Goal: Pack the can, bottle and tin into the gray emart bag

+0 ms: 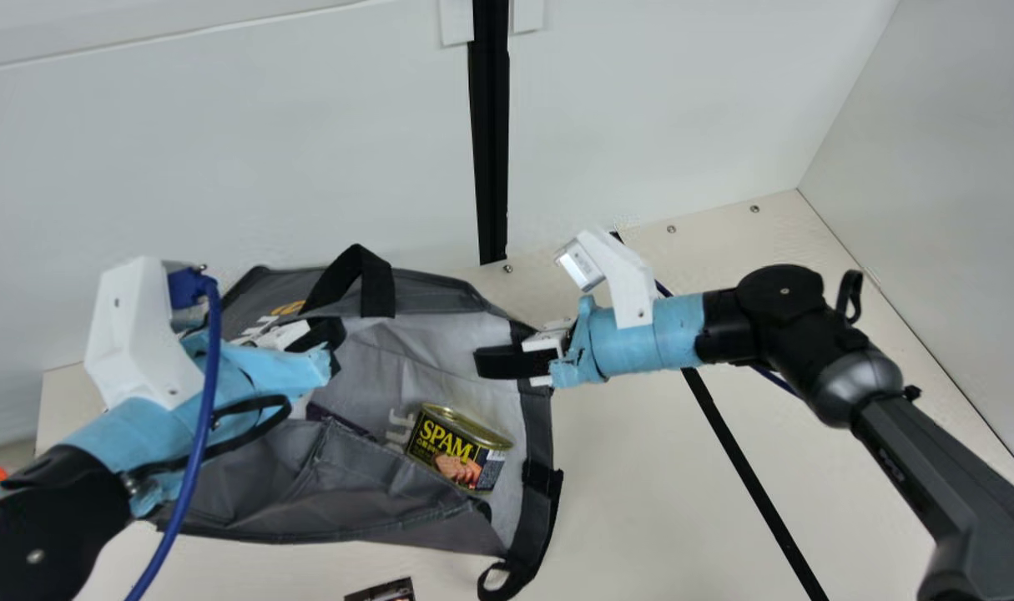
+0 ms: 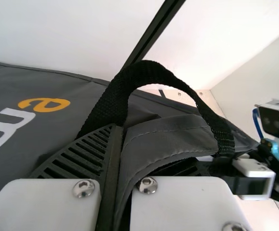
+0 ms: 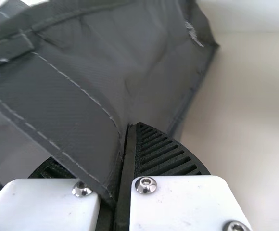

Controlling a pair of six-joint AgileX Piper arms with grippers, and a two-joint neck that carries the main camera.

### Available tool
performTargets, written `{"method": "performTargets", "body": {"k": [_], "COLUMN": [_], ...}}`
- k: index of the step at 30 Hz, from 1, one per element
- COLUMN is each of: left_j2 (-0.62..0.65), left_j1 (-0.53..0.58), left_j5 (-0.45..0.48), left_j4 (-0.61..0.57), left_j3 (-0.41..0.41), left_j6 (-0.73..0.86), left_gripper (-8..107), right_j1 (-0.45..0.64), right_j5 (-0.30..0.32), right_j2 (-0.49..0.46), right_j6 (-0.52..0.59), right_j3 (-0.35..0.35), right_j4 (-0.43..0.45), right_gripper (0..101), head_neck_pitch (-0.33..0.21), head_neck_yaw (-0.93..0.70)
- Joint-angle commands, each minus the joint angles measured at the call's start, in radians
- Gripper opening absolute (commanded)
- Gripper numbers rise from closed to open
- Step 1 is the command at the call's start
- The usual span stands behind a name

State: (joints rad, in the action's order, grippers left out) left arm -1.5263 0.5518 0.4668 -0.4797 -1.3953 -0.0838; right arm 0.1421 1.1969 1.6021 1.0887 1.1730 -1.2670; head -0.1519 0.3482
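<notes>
1. We pinch the gray emart bag [image 1: 256,492] on two sides, our left gripper [image 1: 330,335] and right gripper [image 1: 479,364] closed on its fabric.
2. Inside, we see the tin [image 1: 456,451].

With twelve o'clock towards the wall [image 1: 223,150], we see the bag [image 1: 306,509] held up by its rim, the tin [image 1: 456,449] inside it towards four o'clock. We find one handle [image 1: 379,288] at the bag's twelve, another [image 1: 542,509] at between four and five. The left gripper [image 1: 330,334] is at its eleven, the right gripper [image 1: 483,363] at its two to three. A partly visible object [image 1: 383,593] lies at six, just beyond the bag.
</notes>
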Motion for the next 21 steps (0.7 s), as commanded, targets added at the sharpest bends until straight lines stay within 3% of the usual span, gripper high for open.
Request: {"method": "performTargets", "body": {"k": [1, 21], "left_j2": [0.004, 0.035], "left_j1": [-0.003, 0.001], "left_j5": [0.007, 0.175], "left_j4": [0.000, 0.018], "left_j3": [-0.010, -0.207], "left_j6": [0.010, 0.032], "left_gripper": [10, 10], "right_j1": [0.010, -0.057], "right_j5": [0.023, 0.023], "right_j2": [-0.024, -0.248], "right_j6": [-0.010, -0.205], "right_j3": [0.001, -0.014], "right_j4": [-0.012, -0.162], "right_gripper": [0, 0], "head_neck_pitch": [-0.023, -0.023], "head_neck_yaw": [0.001, 0.001]}}
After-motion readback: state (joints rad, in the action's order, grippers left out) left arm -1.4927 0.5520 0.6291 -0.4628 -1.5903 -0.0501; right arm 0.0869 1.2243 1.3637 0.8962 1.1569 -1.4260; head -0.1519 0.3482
